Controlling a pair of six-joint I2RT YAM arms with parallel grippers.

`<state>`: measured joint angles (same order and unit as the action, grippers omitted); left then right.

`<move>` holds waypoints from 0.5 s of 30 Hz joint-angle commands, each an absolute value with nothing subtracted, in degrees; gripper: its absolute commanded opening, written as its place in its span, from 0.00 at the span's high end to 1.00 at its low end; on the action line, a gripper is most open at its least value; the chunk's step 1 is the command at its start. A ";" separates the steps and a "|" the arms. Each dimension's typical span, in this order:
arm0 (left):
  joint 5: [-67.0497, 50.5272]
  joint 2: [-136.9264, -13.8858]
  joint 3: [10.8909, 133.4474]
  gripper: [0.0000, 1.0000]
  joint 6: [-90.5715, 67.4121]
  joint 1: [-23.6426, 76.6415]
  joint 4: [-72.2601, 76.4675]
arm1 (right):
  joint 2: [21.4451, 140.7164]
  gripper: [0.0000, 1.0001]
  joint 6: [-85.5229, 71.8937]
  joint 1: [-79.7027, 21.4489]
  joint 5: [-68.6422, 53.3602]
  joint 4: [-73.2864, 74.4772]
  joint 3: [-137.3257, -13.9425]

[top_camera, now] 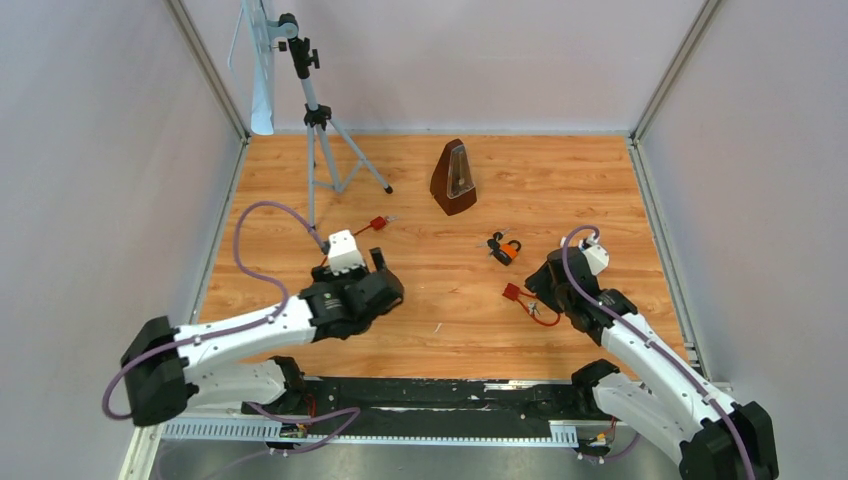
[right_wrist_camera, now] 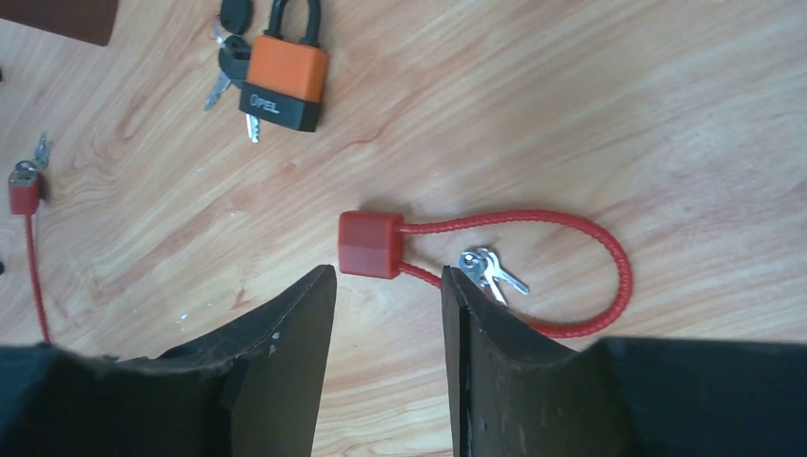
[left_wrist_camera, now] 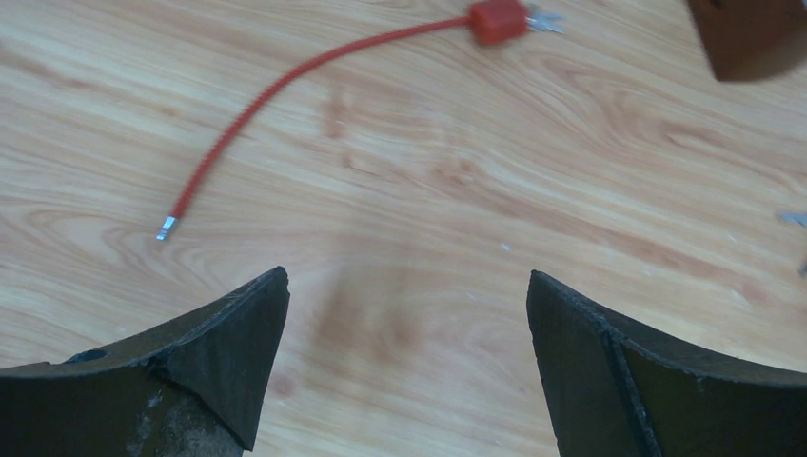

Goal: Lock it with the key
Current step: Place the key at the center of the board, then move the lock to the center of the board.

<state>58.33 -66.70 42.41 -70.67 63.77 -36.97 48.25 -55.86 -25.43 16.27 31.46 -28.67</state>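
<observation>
Red cable lock with a square red block (right_wrist_camera: pixel 369 244) lies on the wood-grain counter (top_camera: pixel 560 180), front right, right at the right pincer (right_wrist_camera: pixel 388 274). Its cable makes a closed-looking loop with both ends running to the block. A small bunch of silver keys (right_wrist_camera: pixel 490 269) lies inside the loop, on the counter, not in the block. Right pincer jaws are part open with a narrow gap and hold nothing; the tips sit just short of the block, and the right-hand finger (right_wrist_camera: pixel 476 324) covers part of the loop and touches or nearly touches the keys, can't tell which. Beyond that, an orange-and-black padlock (right_wrist_camera: pixel 285 86) lies flat with black-headed keys (right_wrist_camera: pixel 228 57) beside it, shackle looks closed. A second red cable lock (left_wrist_camera: pixel 497 19) is on the left side, cable stretched out, its metal-tipped free end loose on the counter, and something silver, key-like, at its block. Left pincer (left_wrist_camera: pixel 407 276) is spread wide, empty, well short of that cable. A brown wooden pyramid metronome (top_camera: pixel 453 178) stands at the back centre, a grey tripod (top_camera: pixel 320 130) back left.
</observation>
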 commanded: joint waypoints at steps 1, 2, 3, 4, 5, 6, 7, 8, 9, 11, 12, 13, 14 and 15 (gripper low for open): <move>44.58 -58.24 35.96 0.00 -53.45 50.99 -24.59 | 49.57 0.55 -54.75 -25.31 13.35 28.31 -31.67; 42.06 -56.77 34.83 0.00 -52.03 48.83 -24.34 | 49.77 0.55 -54.63 -25.31 12.88 28.24 -31.80; 41.38 -56.33 34.47 0.00 -51.46 45.39 -24.52 | 49.87 0.55 -54.65 -25.31 12.43 28.22 -31.88; 40.18 -56.12 34.06 0.00 -50.53 43.74 -24.74 | 49.85 0.55 -54.64 -25.31 12.02 28.14 -31.90; 39.56 -56.18 34.04 0.00 -50.09 40.86 -25.10 | 49.69 0.55 -54.73 -25.31 11.82 28.20 -31.90; 37.73 -56.89 34.09 0.00 -49.39 39.37 -25.21 | 49.56 0.55 -54.77 -25.31 11.50 28.17 -31.90; 36.84 -57.36 34.14 0.00 -49.09 36.54 -25.07 | 49.34 0.56 -54.84 -25.31 11.25 28.21 -31.90; 35.38 -58.84 34.24 0.00 -48.68 35.19 -25.01 | 49.12 0.56 -54.78 -25.31 11.10 28.12 -31.99; 34.87 -59.87 34.35 0.00 -48.55 32.66 -24.89 | 48.89 0.56 -54.81 -25.31 10.99 28.10 -32.04; 33.92 -62.96 34.66 0.00 -48.14 29.18 -24.61 | 48.55 0.56 -54.55 -25.31 10.75 28.17 -32.21; 33.44 -65.11 35.03 0.00 -47.65 27.03 -24.37 | 48.33 0.56 -54.46 -25.31 10.68 28.16 -32.25; 33.11 -66.22 35.23 0.00 -47.42 26.04 -24.14 | 48.12 0.56 -54.36 -25.31 10.56 28.13 -32.26; 31.94 -68.23 35.66 0.00 -46.97 24.00 -23.44 | 47.83 0.56 -54.26 -25.32 10.47 28.14 -32.33; 31.13 -69.92 35.87 0.00 -46.69 22.94 -22.79 | 47.56 0.56 -54.02 -25.31 10.46 28.13 -32.27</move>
